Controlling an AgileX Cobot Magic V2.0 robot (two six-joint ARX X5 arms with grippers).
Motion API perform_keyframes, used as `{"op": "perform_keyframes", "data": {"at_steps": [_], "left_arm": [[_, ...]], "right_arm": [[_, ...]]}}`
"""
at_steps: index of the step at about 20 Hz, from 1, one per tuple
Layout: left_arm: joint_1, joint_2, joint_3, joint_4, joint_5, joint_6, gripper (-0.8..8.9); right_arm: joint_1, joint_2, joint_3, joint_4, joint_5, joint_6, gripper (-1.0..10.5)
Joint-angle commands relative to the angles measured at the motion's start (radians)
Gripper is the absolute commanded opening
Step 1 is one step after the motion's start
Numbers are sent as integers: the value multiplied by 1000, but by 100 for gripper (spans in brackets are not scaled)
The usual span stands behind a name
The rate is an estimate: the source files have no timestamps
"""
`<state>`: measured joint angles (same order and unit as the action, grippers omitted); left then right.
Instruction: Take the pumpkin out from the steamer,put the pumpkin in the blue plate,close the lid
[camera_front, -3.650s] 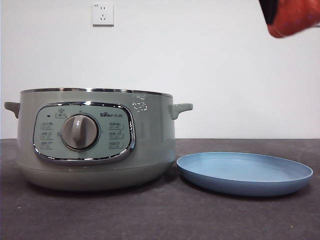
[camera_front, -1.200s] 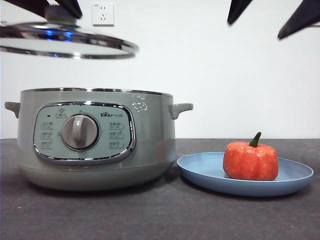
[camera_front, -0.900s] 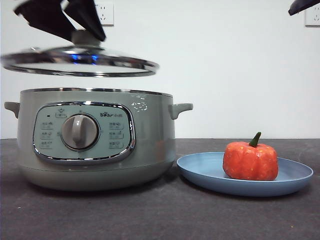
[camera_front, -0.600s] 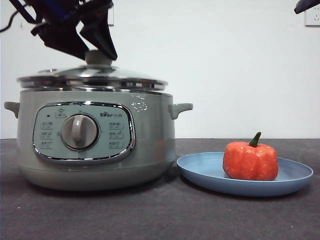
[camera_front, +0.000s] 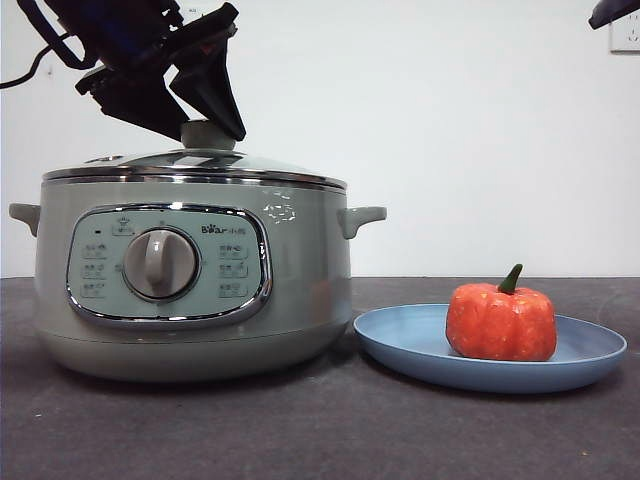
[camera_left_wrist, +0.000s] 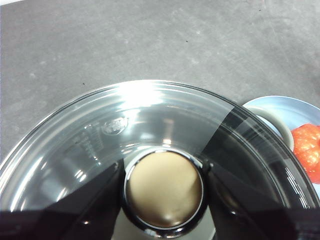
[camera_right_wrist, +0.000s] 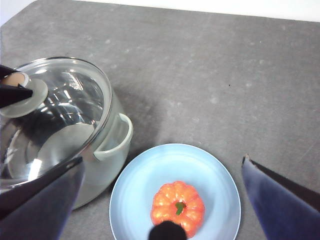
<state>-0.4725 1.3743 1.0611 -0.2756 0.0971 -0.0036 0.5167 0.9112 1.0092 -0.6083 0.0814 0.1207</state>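
The lid (camera_front: 195, 166) sits directly under our left gripper (camera_front: 205, 128), whose two black jaws are clamped on either side of the pale knob (camera_left_wrist: 163, 188). From the front the steel rim appears to rest on the steamer (camera_front: 190, 280) all the way round, though we cannot see the far edge. The pumpkin (camera_front: 501, 320) is well off to the side of this gripper, resting in the blue plate (camera_front: 410, 340), and it lies below and to the left of our right gripper (camera_right_wrist: 162, 232), which hangs high with its jaws spread wide and empty.

The risk we see is in the release. If the jaws open unevenly, or the arm lifts before they are fully clear, the knob may catch and drag the lid askew or tip it off the rim. Pressing down further could also shove the steamer toward the plate just beside it.
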Motion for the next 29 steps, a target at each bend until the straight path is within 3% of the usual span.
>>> {"op": "perform_keyframes", "data": {"at_steps": [1, 4, 8, 10, 19, 25, 26, 28, 29], "left_arm": [[-7, 1, 7, 1, 5, 0, -3], [-5, 1, 7, -3, 6, 5, 21], [-4, 1, 7, -3, 6, 5, 344], [-4, 1, 7, -3, 7, 4, 381], [-5, -41, 8, -60, 9, 3, 377], [-6, -169, 69, -414, 16, 4, 338], [-6, -194, 72, -449, 16, 8, 250], [-7, -246, 72, -502, 16, 26, 10], [-11, -272, 72, -517, 14, 42, -6]], "right_arm": [[0, -1, -8, -5, 4, 13, 536], [0, -1, -8, -10, 3, 13, 536], [0, -1, -8, -25, 3, 13, 536], [0, -1, -8, -34, 3, 13, 536], [0, -1, -8, -73, 3, 13, 536], [0, -1, -8, -96, -2, 9, 531], [0, -1, -8, -88, 1, 3, 508], [0, -4, -8, -58, 2, -42, 262], [0, -7, -8, -47, 2, -61, 117]]}}
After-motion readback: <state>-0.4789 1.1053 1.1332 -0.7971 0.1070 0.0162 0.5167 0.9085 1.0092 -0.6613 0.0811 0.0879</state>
